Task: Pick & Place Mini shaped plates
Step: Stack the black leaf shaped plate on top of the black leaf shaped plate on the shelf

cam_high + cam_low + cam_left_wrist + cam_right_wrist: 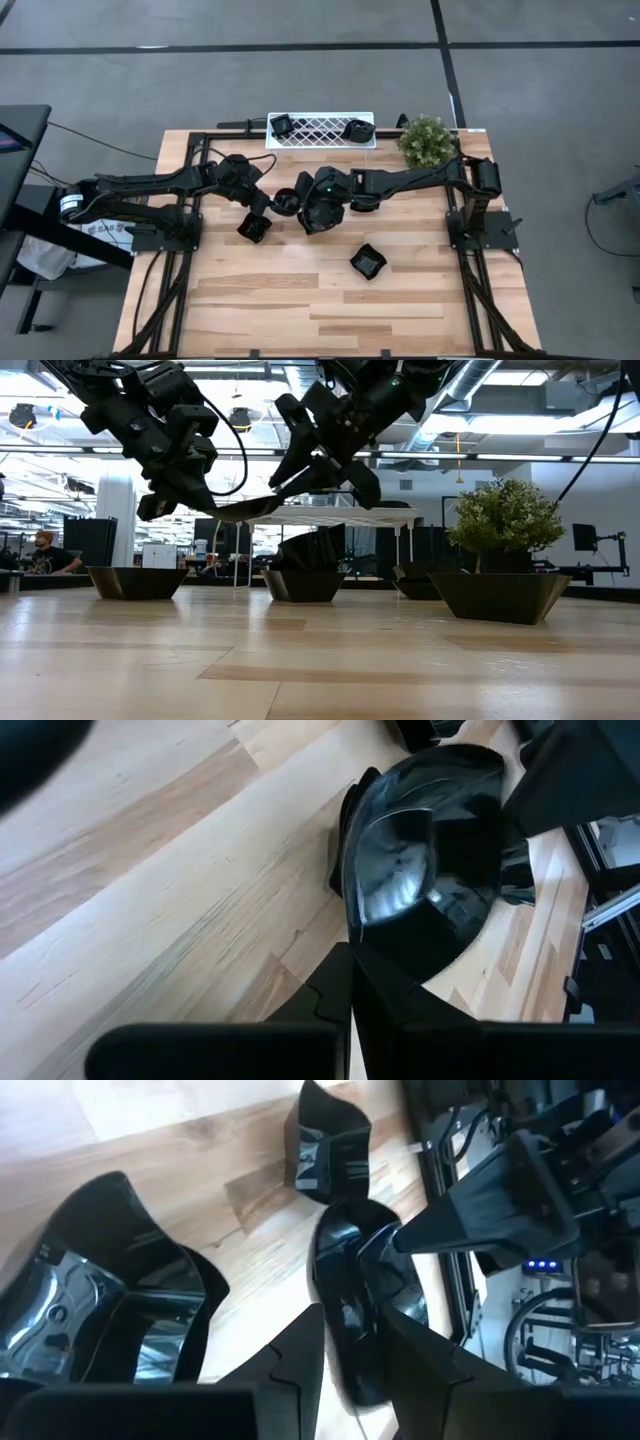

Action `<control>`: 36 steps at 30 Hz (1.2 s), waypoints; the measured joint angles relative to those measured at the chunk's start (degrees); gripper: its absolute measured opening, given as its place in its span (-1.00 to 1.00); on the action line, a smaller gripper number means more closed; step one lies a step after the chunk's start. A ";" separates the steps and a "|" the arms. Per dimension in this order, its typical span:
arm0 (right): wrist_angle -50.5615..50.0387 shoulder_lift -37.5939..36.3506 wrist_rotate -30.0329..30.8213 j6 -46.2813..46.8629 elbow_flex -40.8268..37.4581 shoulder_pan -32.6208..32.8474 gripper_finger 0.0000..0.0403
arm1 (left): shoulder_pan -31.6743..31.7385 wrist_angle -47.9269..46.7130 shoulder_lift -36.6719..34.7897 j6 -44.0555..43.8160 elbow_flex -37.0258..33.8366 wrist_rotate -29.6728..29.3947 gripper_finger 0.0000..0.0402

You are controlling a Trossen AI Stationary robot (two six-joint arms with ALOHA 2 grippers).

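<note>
Now, from the left: white lettering shows on the left arm's base, too small to read, and no other writing is legible. The left gripper (278, 203) hangs above mid-table, fingers clamped tight on the rim of a shallow rounded plate (248, 510) held clear of the wood; the left wrist view shows that glossy dish (425, 870) right past its fingertips. Just below it on the table sits a deeper angular plate (254, 228). Meeting it from the other side, the right gripper (300, 205) has its fingers partway apart, straddling the same raised plate's far edge (352, 1310). At the table's back edge stands a white lattice rack (320, 131) with one dish at its left end (282, 124) and another at its right (357, 130). Further right, a lone angular plate (368, 263) rests on bare wood, and a small potted plant (427, 141) stands by the right arm's base, well apart from the handover
</note>
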 joint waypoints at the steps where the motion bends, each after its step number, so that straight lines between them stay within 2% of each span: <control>1: -0.37 0.00 0.34 -0.02 0.00 0.00 -0.55 | -0.02 0.00 0.00 0.00 0.00 0.02 -0.97; 8: -1.25 0.00 0.96 -0.24 0.00 -0.33 -0.59 | -0.31 0.02 0.00 0.02 0.00 0.06 -0.97; 18: -1.60 0.00 0.96 -0.27 -0.06 -0.81 -0.96 | -1.51 0.32 0.00 0.00 0.00 0.02 -0.97; 27: -1.75 0.02 1.09 -0.27 -0.07 -0.81 -0.99 | -1.51 1.25 0.00 0.20 -0.02 -0.87 -0.96; 30: -1.51 0.02 1.20 -0.27 -0.07 -0.77 -0.98 | -1.49 2.45 -0.34 0.79 -0.04 -2.58 -0.91; 36: -0.88 -0.26 2.71 -0.27 -0.04 -0.66 -0.99 | -1.50 3.76 -3.91 4.02 -0.02 -2.37 -0.67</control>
